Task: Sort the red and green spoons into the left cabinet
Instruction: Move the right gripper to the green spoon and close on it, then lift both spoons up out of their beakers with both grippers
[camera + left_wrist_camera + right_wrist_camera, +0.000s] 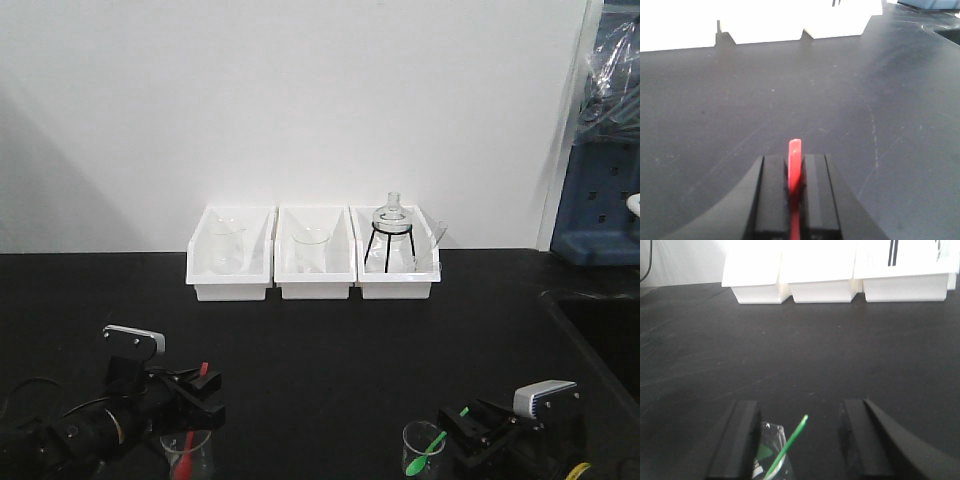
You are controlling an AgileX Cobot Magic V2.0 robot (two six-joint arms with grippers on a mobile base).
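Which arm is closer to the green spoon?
Right. The right gripper frames the green spoon with open jaws; the left gripper sits far aside, holding the red spoon.

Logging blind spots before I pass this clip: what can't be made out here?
Red spoon, lower end: left wrist view, buried in the left gripper.
Green spoon, lower end: right wrist view, cut by bottom edge.
White bins, contents: both wrist views, washed out by glare.
Blue unit: front view, cut by right edge.

Bright light; white bins [820,290] blown out; wrist views soft.
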